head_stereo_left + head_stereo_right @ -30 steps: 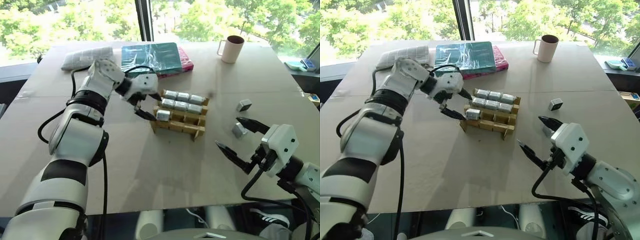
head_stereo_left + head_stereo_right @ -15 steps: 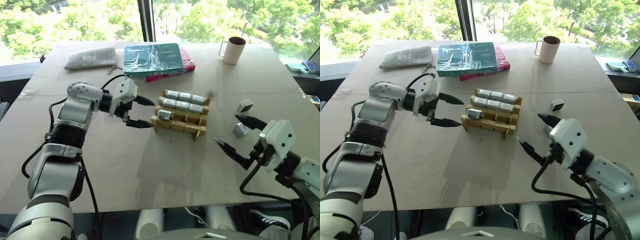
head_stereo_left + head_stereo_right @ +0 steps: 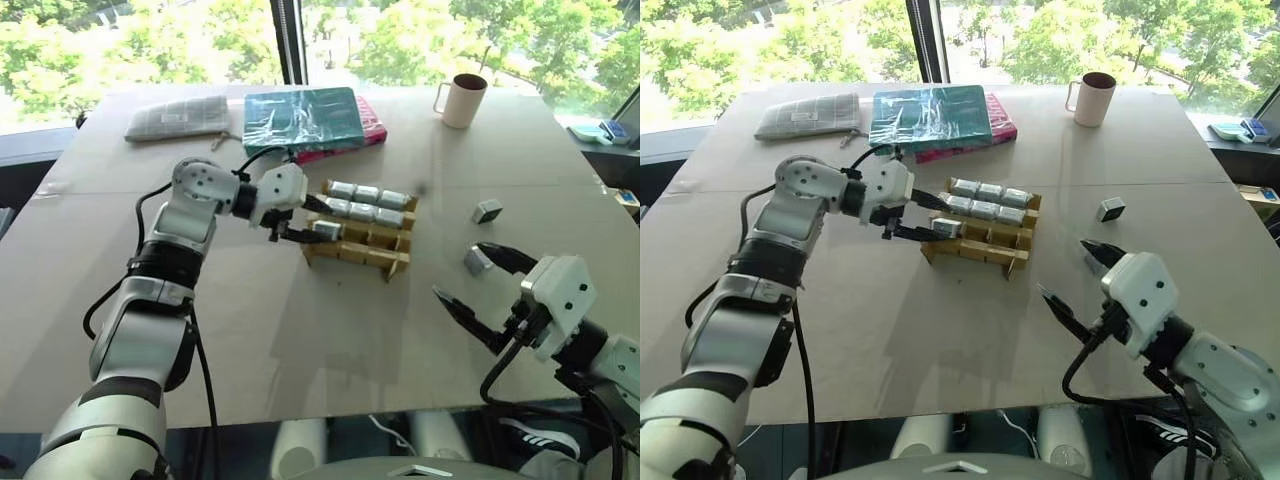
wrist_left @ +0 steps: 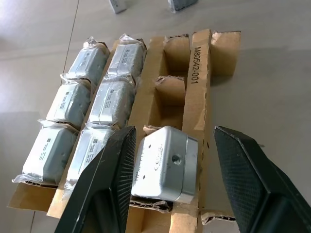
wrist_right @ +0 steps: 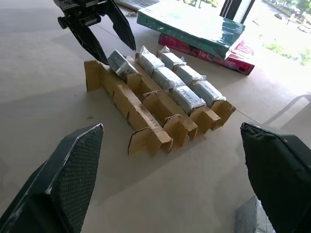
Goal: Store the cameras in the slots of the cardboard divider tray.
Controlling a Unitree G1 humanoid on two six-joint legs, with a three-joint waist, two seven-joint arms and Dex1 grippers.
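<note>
Between left tool's (image 4: 171,167) fingers, camera (image 4: 165,164)

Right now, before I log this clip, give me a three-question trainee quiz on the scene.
1. How many cameras sit in the tray?
2. True or false: every camera is already stored.
3. The left tool is: A) around the unwrapped camera at the tray's end slot, B) over the mug, C) on the teal box.
Key: 1. Seven: six wrapped, one unwrapped. 2. False: two lie loose on the table. 3. A.
</note>
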